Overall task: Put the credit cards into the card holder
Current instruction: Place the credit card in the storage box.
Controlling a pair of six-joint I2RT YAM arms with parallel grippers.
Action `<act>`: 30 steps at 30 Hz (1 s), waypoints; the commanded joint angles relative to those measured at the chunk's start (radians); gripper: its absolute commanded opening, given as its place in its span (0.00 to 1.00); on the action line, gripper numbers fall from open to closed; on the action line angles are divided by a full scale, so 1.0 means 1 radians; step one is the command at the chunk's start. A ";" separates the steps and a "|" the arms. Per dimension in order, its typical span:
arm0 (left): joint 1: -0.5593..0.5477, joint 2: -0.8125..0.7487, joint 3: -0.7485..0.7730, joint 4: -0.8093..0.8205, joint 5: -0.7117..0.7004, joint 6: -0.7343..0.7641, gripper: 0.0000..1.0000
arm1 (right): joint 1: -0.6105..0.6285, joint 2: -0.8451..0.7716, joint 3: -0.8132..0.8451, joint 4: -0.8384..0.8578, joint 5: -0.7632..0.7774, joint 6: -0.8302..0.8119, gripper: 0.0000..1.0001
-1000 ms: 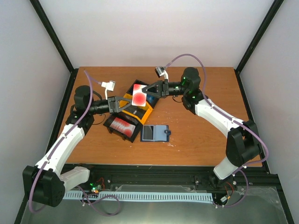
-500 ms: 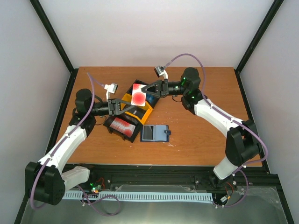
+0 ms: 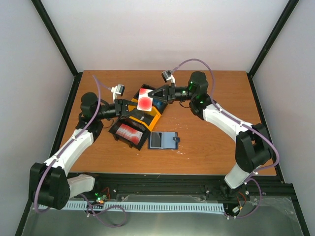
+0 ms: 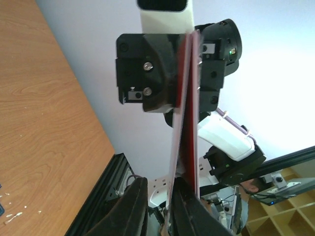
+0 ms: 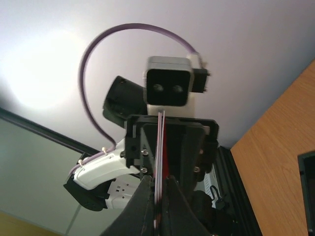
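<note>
Wooden tabletop point(image 3: 211, 142): navy folding card holder point(image 3: 163, 140) open, unfilled, at six o'clock from thin red credit cards point(image 3: 145, 100) pinched aloft by right gripper point(image 3: 153, 96); left gripper point(image 3: 134, 109) narrow, grip unclear.

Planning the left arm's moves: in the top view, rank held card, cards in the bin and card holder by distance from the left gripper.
1. Held card, at the left gripper's tips, over the bin.
2. Loose cards, in its near section, toward the bases.
3. Card holder, lying open right of those cards.
</note>
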 commanded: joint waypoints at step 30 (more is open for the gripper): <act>0.138 -0.066 -0.099 -0.336 -0.136 0.090 0.01 | 0.029 0.176 -0.113 0.067 0.072 0.193 0.03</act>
